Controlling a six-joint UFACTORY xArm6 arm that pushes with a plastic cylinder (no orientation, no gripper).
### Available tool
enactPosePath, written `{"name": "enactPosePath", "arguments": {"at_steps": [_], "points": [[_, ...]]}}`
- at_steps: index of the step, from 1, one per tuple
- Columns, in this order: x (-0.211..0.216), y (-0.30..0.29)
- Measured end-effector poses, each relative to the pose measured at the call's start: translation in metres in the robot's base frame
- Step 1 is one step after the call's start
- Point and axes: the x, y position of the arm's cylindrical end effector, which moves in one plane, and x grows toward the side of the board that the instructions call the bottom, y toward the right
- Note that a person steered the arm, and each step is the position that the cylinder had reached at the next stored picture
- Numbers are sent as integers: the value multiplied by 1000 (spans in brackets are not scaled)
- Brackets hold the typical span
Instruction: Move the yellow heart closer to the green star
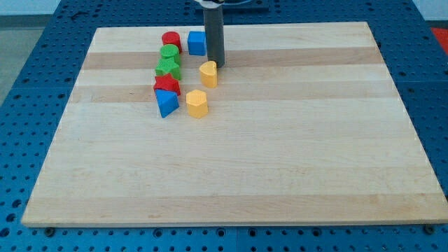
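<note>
The yellow heart (208, 73) lies on the wooden board (280, 154) in its upper left part. The green star (168, 67) lies to the heart's left, about one block's width away. My tip (218, 66) is at the heart's upper right edge, touching it or nearly so. The dark rod rises from there out of the view's top.
A red cylinder (171, 40), a blue cube (197, 43) and a second green block (169, 52) lie above the star. A red block (167, 85) and a blue triangle (166, 102) lie below it. A yellow pentagon-like block (197, 103) lies below the heart.
</note>
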Motion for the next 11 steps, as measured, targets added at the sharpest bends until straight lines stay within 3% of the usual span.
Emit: {"name": "enactPosePath", "arguments": {"at_steps": [1,2,3,5,7,11], "points": [[-11,34],[4,73],[32,65],[36,19],[52,19],[47,-16]]}}
